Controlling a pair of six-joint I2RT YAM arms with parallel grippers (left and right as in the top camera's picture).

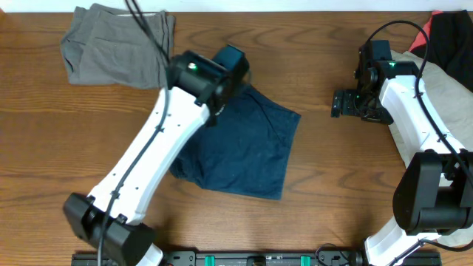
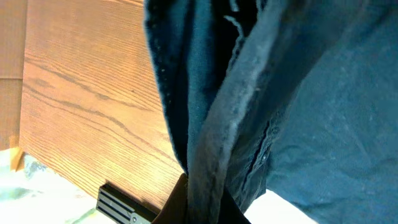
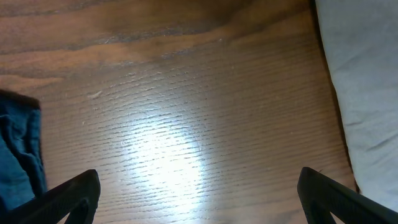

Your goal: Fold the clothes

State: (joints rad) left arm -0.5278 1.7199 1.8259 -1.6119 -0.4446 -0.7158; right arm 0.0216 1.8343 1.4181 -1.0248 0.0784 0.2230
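Table (image 1: 332, 162): wood, pronounced grain, smooth, semi-gloss with a glare patch. Blue garment (image 1: 251, 148) mid-table: matt woven cloth, faintly speckled, rough seam edge. Grey garment (image 1: 111, 44) at table's far edge: soft matt cloth.

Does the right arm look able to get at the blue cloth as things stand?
Probably yes: only bare table lies between the open right gripper and the blue cloth.

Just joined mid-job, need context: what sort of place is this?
Likely a robot test bench: left arm and right arm fixed at a wooden table, with a blue garment, grey garment and clothes pile laid out.
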